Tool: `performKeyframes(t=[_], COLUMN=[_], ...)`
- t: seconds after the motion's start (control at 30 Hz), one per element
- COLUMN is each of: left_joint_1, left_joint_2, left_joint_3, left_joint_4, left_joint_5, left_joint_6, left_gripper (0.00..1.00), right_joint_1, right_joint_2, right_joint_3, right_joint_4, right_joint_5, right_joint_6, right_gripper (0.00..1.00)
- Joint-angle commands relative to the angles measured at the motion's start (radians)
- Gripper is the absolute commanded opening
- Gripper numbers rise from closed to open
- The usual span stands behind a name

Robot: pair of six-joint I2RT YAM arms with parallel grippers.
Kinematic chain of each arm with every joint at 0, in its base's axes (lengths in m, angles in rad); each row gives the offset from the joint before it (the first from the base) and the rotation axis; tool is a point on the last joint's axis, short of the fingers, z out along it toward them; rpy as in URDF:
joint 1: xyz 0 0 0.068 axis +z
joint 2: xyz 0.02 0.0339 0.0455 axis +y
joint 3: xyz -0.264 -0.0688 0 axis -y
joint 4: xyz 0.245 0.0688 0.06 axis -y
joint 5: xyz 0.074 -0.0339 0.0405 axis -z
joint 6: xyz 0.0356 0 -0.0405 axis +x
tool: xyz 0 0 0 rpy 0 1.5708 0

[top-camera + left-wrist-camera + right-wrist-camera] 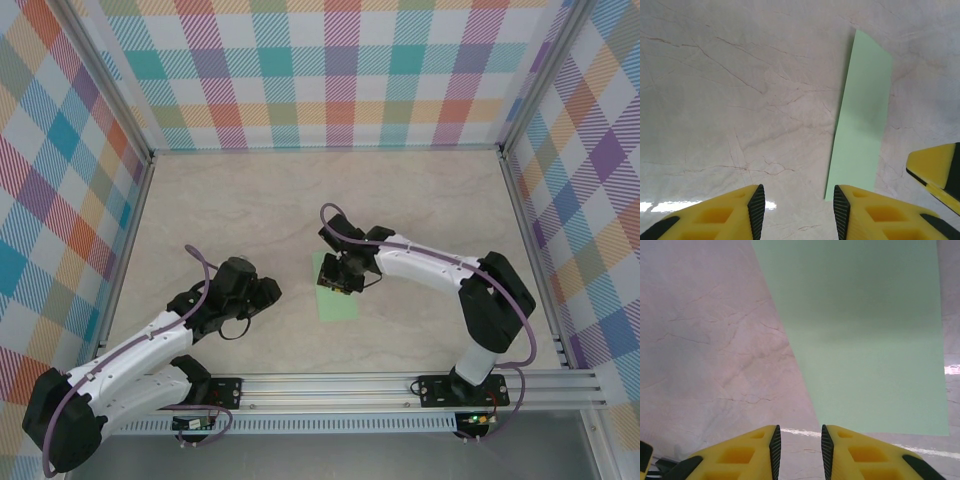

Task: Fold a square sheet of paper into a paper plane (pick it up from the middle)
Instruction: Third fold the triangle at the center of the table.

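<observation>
The pale green sheet of paper lies flat on the marble table as a long narrow rectangle. My right gripper hovers over its far end, open by a narrow gap with nothing between the pads. In the right wrist view the paper spreads ahead of the right gripper, whose tips are over bare table by a corner of the sheet. My left gripper is left of the sheet, open and empty. In the left wrist view the paper runs up from beside the left gripper.
Aluminium posts and checked cloth walls close in the table on three sides. A metal rail with both arm bases runs along the near edge. A yellow finger of the right gripper shows at the right of the left wrist view.
</observation>
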Motion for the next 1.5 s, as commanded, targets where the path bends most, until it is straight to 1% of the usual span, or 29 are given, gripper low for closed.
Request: performKeyframes(t=[0.0,0.13,0.27,0.33,0.37,0.47,0.53,0.63,0.73,0.87,0.9,1.03,1.2,1.3,1.47], left_joint_1=[0.008,0.007,0.006,0.003,0.0,-0.015,-0.028,-0.041,-0.043,-0.042,-0.042,-0.039,-0.023,-0.017,-0.016], left_joint_2=[0.003,0.051,0.161,0.225,0.259,0.361,0.445,0.583,0.714,0.847,0.873,0.935,0.991,1.007,1.009], left_joint_3=[0.023,0.042,0.099,0.142,0.163,0.228,0.285,0.383,0.471,0.567,0.585,0.64,0.665,0.671,0.665], left_joint_4=[-0.015,0.04,0.093,0.105,0.11,0.176,0.185,0.18,0.166,0.128,0.097,0.048,0.044,0.04,0.041], left_joint_5=[0.029,0.083,0.132,0.146,0.156,0.177,0.191,0.21,0.23,0.217,0.212,0.179,0.188,0.188,0.183], left_joint_6=[0.028,0.05,0.07,0.08,0.087,0.095,0.112,0.134,0.147,0.173,0.18,0.208,0.219,0.223,0.234], left_gripper=[0.42,0.41,0.36,0.34,0.32,0.31,0.29,0.26,0.2,0.16,0.14,0.14,0.14,0.14,0.14], right_joint_1=[0.005,-0.006,-0.022,-0.023,-0.027,-0.033,-0.035,-0.035,-0.039,-0.063,-0.068,-0.081,-0.084,-0.083,-0.084], right_joint_2=[-0.024,-0.097,-0.194,-0.228,-0.24,-0.257,-0.251,-0.257,-0.282,-0.3,-0.301,-0.301,-0.286,-0.263,-0.258], right_joint_3=[0.005,-0.108,-0.289,-0.341,-0.359,-0.387,-0.402,-0.44,-0.483,-0.508,-0.51,-0.521,-0.523,-0.522,-0.539], right_joint_4=[-0.048,0.008,0.157,0.18,0.185,0.183,0.18,0.181,0.196,0.228,0.23,0.278,0.323,0.334,0.332], right_joint_5=[0.045,0.089,0.12,0.147,0.14,0.061,0.018,0.001,0.007,-0.012,-0.014,-0.046,-0.078,-0.103,-0.102], right_joint_6=[-0.019,-0.012,0.007,0.012,-0.003,-0.024,-0.019,-0.005,0.007,0.012,0.014,0.018,0.029,0.042,0.047], right_gripper=[0.31,0.3,0.28,0.29,0.29,0.29,0.29,0.29,0.3,0.32,0.32,0.36,0.37,0.37,0.37])
